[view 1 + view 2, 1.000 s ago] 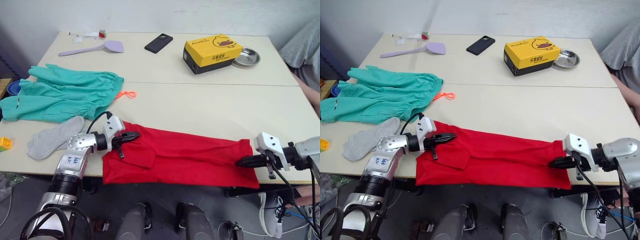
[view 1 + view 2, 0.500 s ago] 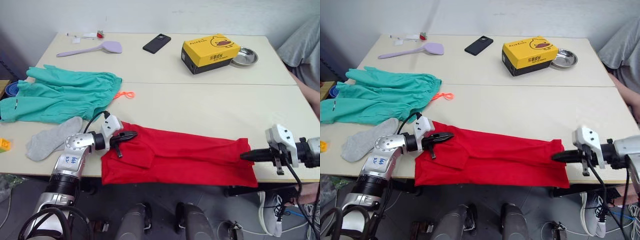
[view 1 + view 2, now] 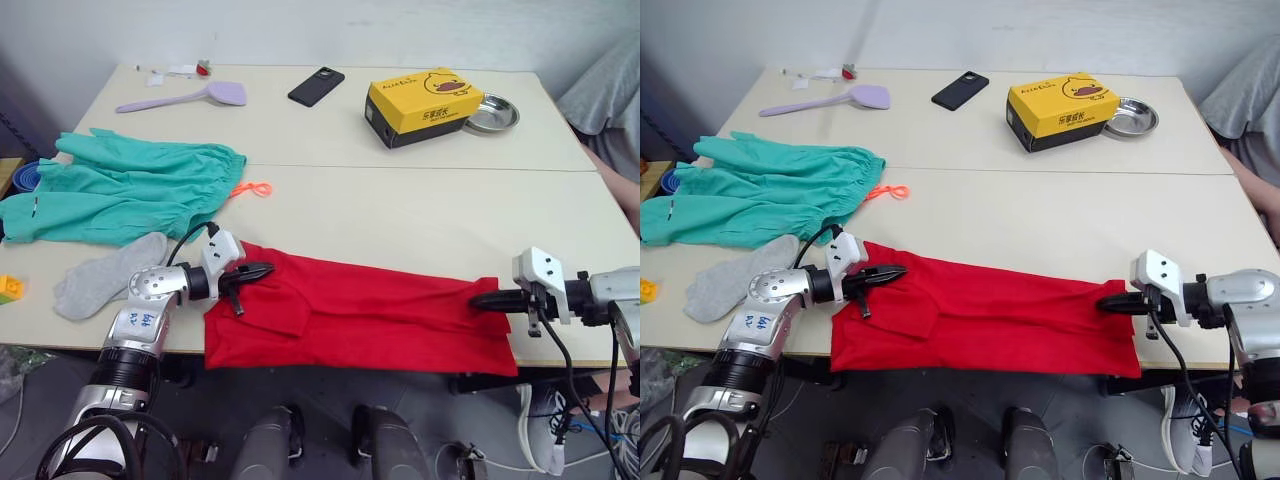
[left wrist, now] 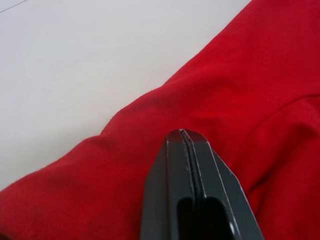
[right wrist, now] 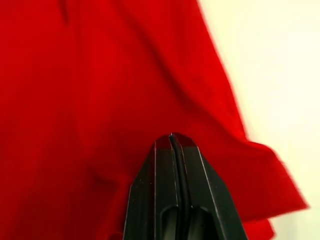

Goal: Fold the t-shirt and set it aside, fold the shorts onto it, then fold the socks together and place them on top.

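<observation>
Left gripper (image 3: 268, 269) and right gripper (image 3: 477, 300) both pressed closed at opposite ends of the t-shirt (image 3: 380, 315); pinching cloth? Unclear.

Silver-grey arms with black cables and white wrist blocks end in a black two-fingered left hand (image 3: 262, 270) and right hand (image 3: 482, 299).

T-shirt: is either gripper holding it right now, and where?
Cannot be told. Both grippers are shut with their tips over the t-shirt: the left gripper at one end, the right gripper at the other. No pinched cloth shows between the fingers.
</observation>
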Controlling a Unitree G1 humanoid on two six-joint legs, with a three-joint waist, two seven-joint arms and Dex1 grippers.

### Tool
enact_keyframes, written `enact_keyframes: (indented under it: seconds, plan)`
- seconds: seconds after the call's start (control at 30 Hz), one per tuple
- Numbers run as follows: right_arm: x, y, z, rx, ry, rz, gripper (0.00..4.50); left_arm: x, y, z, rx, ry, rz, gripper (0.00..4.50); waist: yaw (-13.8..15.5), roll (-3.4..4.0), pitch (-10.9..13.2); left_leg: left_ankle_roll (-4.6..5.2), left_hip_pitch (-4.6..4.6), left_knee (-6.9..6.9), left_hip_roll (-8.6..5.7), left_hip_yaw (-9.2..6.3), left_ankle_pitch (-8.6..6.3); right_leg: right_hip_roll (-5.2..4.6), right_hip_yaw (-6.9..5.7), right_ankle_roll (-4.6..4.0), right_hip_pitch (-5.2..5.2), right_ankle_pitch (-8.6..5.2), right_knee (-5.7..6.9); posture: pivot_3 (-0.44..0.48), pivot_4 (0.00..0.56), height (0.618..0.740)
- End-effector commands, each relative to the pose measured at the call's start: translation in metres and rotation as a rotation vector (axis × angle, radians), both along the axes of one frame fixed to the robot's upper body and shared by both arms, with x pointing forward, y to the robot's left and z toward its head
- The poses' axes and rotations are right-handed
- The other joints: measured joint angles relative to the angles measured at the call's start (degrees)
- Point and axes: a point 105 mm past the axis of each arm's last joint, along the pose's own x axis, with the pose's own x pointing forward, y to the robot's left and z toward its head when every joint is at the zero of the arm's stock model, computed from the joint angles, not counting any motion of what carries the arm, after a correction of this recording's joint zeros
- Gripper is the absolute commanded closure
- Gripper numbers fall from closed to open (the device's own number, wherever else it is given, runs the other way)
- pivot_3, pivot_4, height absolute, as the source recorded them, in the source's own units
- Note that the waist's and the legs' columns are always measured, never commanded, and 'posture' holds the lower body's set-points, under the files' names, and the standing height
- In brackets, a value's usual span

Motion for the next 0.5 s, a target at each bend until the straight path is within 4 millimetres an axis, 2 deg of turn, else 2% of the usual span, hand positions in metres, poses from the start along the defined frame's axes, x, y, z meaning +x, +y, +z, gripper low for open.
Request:
enact_keyframes:
  seconds: [0.03,0.17,0.27,0.4,0.5]
  plan:
    - [-0.02,-0.015,0.005,-0.03,0.031,0.022,4.49,0.0,0.007,0.002,0.013,-0.013,0.021,4.5,0.0,0.0,0.0,0.01,0.0,0.0,-0.01,0.0,-0.01,-0.03,0.0,0.0,0.0,0.0,0.0,0.0,0.15,0.74]
    - [-0.032,-0.024,-0.002,-0.048,0.057,0.008,4.49,-0.002,0.011,0.002,0.013,-0.013,0.027,4.5,-0.1,0.0,0.0,0.03,0.03,0.05,-0.01,0.02,-0.02,-0.05,-0.01,0.02,0.05,0.01,-0.01,0.0,0.15,0.74]
    - [-0.036,-0.022,0.003,-0.008,0.055,-0.003,4.49,-0.008,0.012,0.009,-0.017,-0.025,-0.009,4.5,-0.3,0.0,0.0,0.02,0.05,0.01,0.01,0.02,-0.02,-0.04,0.0,0.02,0.05,0.01,0.0,0.0,0.15,0.74]
    - [-0.027,-0.005,0.028,0.147,0.005,-0.039,4.49,-0.023,0.007,0.027,-0.084,-0.048,-0.109,4.5,-0.3,0.03,0.0,-0.01,0.03,-0.02,0.02,0.02,0.0,-0.03,0.03,0.02,-0.03,0.01,0.0,0.0,0.15,0.74]
    - [-0.018,0.016,0.041,0.246,-0.035,-0.039,4.49,-0.031,-0.001,0.036,-0.115,-0.045,-0.163,4.5,-0.2,0.02,0.0,-0.01,0.03,-0.01,0.03,0.01,0.0,-0.05,0.03,0.01,-0.01,0.01,0.0,0.0,0.15,0.74]
